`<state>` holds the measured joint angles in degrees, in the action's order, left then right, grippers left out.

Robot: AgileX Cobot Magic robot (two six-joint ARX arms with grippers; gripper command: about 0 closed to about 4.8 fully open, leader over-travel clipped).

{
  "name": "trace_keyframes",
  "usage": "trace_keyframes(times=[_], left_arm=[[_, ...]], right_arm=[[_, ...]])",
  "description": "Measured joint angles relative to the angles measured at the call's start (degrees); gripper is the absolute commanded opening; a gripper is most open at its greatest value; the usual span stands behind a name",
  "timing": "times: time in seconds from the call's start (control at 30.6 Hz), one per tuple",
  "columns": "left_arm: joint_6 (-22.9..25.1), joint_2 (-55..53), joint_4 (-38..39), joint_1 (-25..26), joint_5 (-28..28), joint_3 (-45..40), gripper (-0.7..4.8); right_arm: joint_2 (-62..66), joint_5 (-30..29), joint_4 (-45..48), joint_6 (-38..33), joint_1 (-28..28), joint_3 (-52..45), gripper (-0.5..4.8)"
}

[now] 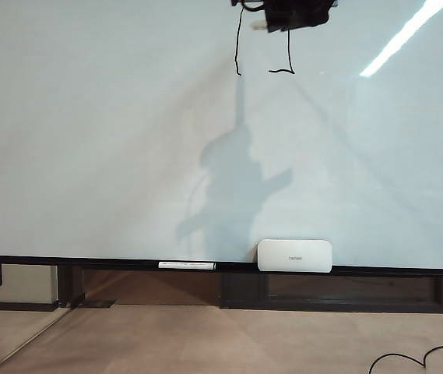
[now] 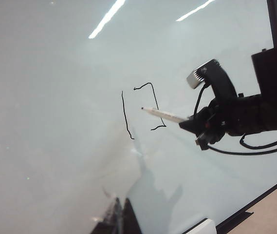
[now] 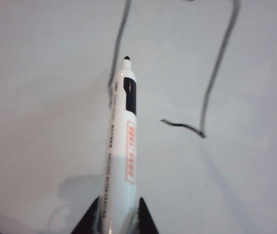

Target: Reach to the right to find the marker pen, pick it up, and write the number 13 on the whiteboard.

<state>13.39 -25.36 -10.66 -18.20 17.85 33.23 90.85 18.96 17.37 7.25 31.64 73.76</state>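
Note:
The whiteboard (image 1: pixel 89 156) fills most of the exterior view. Near its top are black strokes: a tall "1" (image 1: pixel 237 47) and part of an angular "3" (image 1: pixel 286 66). At the top edge of that view my right gripper (image 1: pixel 287 14) is partly cut off. It is shut on the marker pen (image 3: pixel 121 146), a white barrel with dark lettering. The pen's dark tip (image 3: pixel 126 58) points at the board beside the "1" (image 3: pixel 119 48); whether it touches I cannot tell. My left gripper (image 2: pixel 120 219) stays off to the side with its fingertips together, holding nothing. Its camera sees the right gripper (image 2: pixel 189 124) and the pen (image 2: pixel 165 115).
A white rounded box (image 1: pixel 294 255) and a thin white pen with a black end (image 1: pixel 187 266) rest on the board's black ledge (image 1: pixel 89 260). Below it are a dark frame and the floor, with a black cable (image 1: pixel 416 360) at the lower right.

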Motion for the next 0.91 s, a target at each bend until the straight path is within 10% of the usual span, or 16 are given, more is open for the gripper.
trace_keyframes(times=[0.91], left_arm=[[-0.1,0.0,0.0,0.0,0.1,0.0,-0.06]], right_arm=[[2.8,-1.0,-0.1,0.3,-2.4,2.6,-0.06]])
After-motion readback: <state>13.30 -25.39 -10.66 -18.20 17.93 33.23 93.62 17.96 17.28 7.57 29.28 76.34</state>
